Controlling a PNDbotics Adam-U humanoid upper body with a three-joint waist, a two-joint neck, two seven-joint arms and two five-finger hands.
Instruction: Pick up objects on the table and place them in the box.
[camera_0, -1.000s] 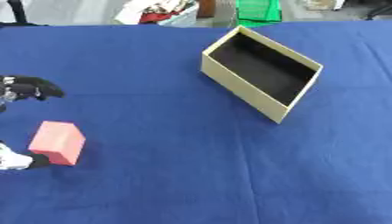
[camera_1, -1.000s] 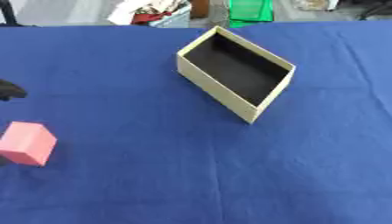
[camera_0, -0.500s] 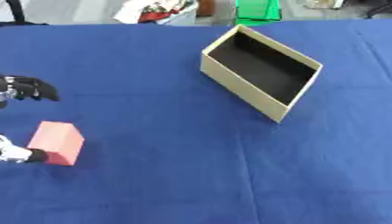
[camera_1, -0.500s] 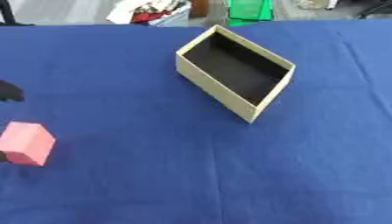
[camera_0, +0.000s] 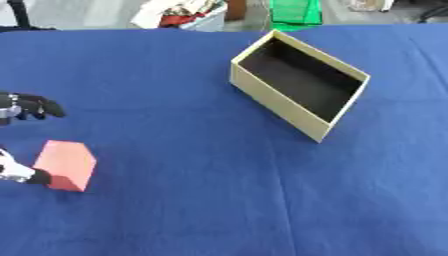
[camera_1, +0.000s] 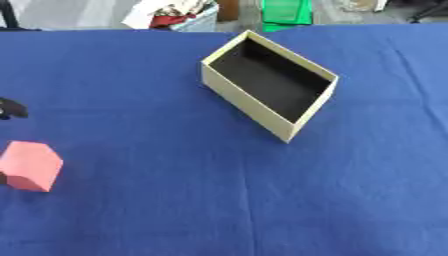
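A pink block (camera_0: 66, 164) lies on the blue cloth near the left edge. My left hand comes in from that edge: its dark fingers (camera_0: 31, 106) hover beyond the block's far side, apart from it. The light thumb's dark tip (camera_0: 19, 173) rests against the block's near left side. The hand is open, spread around the block. An open tan cardboard box (camera_0: 275, 100) with a dark inside stands askew at the upper middle, with nothing in it. My right hand shows in neither view.
The table's blue cloth (camera_0: 201, 200) stretches wide between block and box. Beyond the far edge there is clutter: a green crate (camera_0: 294, 11) and a heap of white and red things (camera_0: 179, 11).
The left hand's fingers and thumb have crept slightly closer to the pink block. Block and box have stayed put.
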